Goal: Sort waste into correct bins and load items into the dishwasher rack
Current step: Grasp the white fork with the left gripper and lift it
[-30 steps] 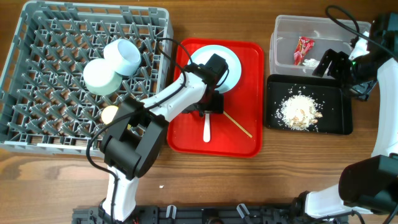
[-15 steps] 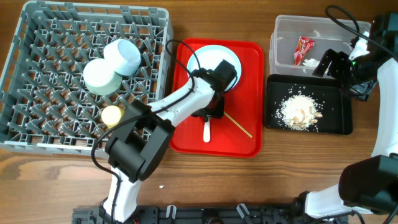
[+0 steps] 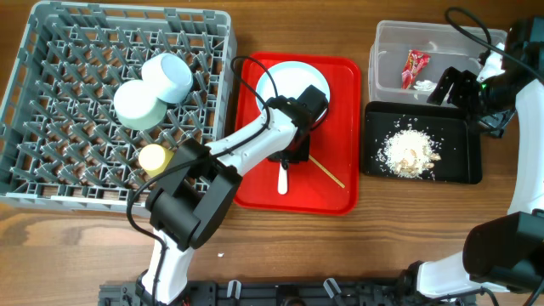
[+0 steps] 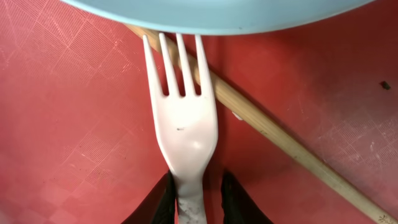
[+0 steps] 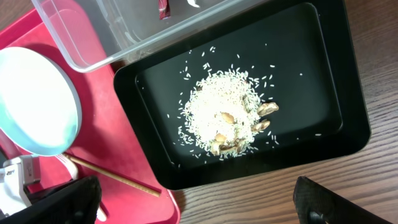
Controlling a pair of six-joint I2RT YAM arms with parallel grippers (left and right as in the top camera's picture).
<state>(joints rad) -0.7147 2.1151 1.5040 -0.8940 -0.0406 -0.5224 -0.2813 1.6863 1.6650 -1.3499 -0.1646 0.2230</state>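
Note:
The white fork (image 3: 283, 178) lies on the red serving tray, its tines (image 4: 177, 59) pointing at the pale blue plate (image 3: 293, 83). My left gripper (image 4: 196, 190) straddles the fork's handle, narrowly open: the left finger touches it and a thin strip of red shows at the right finger. A wooden chopstick (image 4: 280, 134) lies diagonally beside the fork. Two blue bowls (image 3: 136, 104) and a yellow-green cup (image 3: 153, 158) sit in the grey rack (image 3: 51, 51). My right gripper (image 5: 196, 205) hangs open and empty over the black tray's (image 3: 459, 170) far edge.
The red tray (image 3: 340, 197) sits between the rack and the bins. The clear tub (image 3: 391, 42) holds a red wrapper (image 3: 415, 66) and a white napkin (image 3: 423, 84). Beige food scraps (image 5: 227, 118) are piled in the black tray.
My left gripper has shifted slightly right along the red tray and its fingers have closed in from wide apart to just around the fork's handle. The right arm has not moved.

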